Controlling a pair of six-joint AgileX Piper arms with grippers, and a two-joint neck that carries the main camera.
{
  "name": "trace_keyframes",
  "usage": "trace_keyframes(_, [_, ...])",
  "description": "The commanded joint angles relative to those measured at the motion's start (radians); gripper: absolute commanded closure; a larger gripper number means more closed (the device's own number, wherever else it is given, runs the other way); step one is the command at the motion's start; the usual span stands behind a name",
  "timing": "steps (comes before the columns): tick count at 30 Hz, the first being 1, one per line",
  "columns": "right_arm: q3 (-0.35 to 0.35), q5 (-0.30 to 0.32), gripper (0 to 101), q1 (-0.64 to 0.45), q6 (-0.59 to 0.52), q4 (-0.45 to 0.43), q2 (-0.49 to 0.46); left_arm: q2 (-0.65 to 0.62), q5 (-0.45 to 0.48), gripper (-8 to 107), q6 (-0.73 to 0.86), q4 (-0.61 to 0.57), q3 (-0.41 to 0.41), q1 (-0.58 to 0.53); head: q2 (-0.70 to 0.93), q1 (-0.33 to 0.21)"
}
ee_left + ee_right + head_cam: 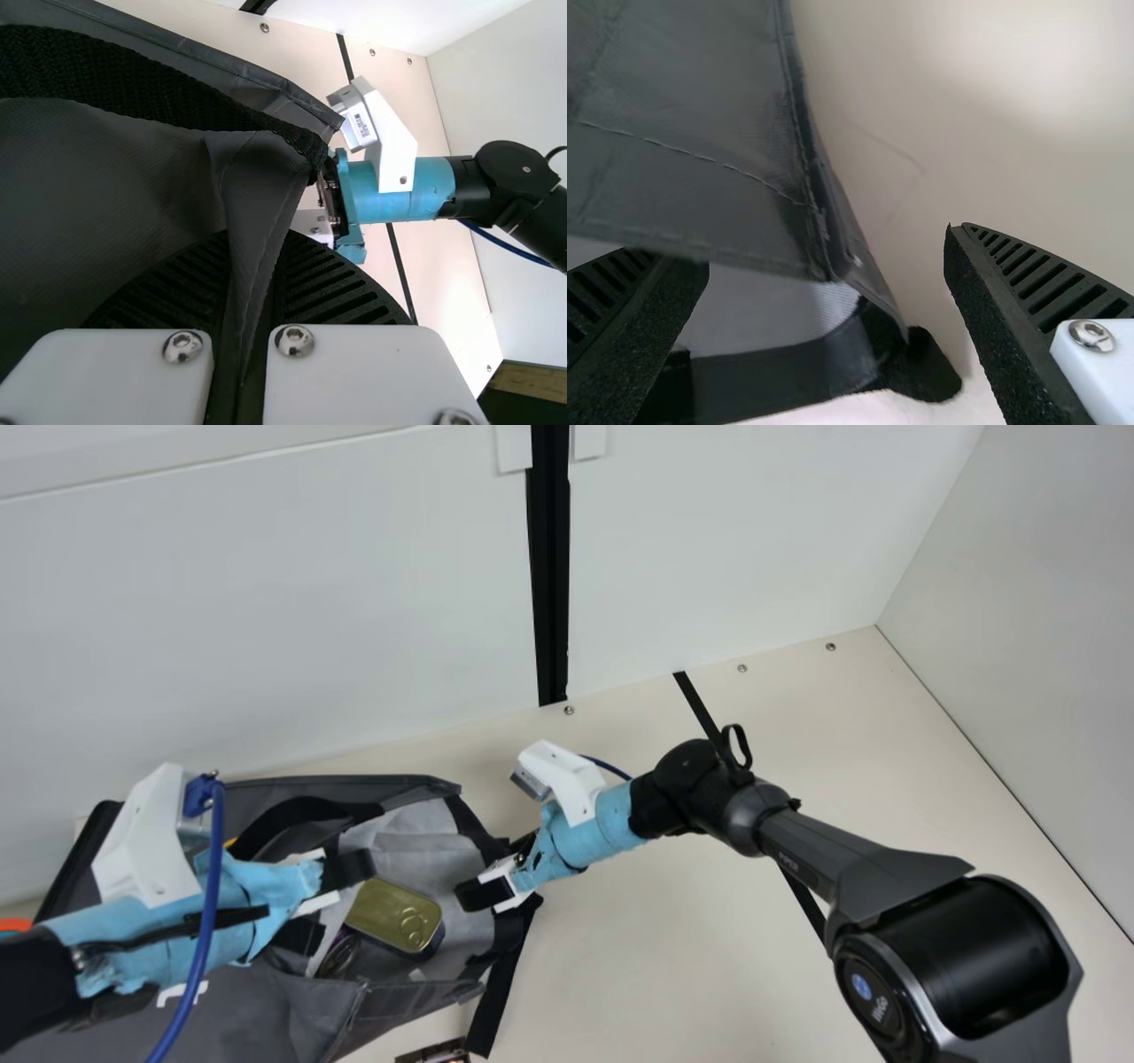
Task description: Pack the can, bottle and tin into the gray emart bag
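The gray bag (266,1014) sits on the cream table (638,965) — pale walls (709,540) behind.

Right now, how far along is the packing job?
The gold tin already lies inside the gray bag. The left tool is shut on the bag's fabric; the right tool stands open at its edge. Something dark sits beside the tin, but I can't tell what, leaving the can and bottle unconfirmed.
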Motion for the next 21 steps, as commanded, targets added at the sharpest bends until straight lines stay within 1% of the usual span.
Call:
trace_keyframes(1, [-0.007, 0.001, 10, 0.007, 0.0, 0.006, 0.01, 0.0, 0.0, 89, 0.0, 0.0, 0.0, 0.0, -0.001, -0.023])
trace_keyframes(11, [-0.03, 0.015, 10, 0.045, -0.002, 0.035, 0.055, 0.0, 0.0, 89, 0.0, 0.0, 0.0, 0.0, -0.001, -0.023])
trace_keyframes(21, [-0.019, 0.045, 77, 0.046, -0.008, 0.074, 0.07, 0.0, 0.0, 89, 0.0, 0.0, 0.0, 0.0, -0.001, -0.023])
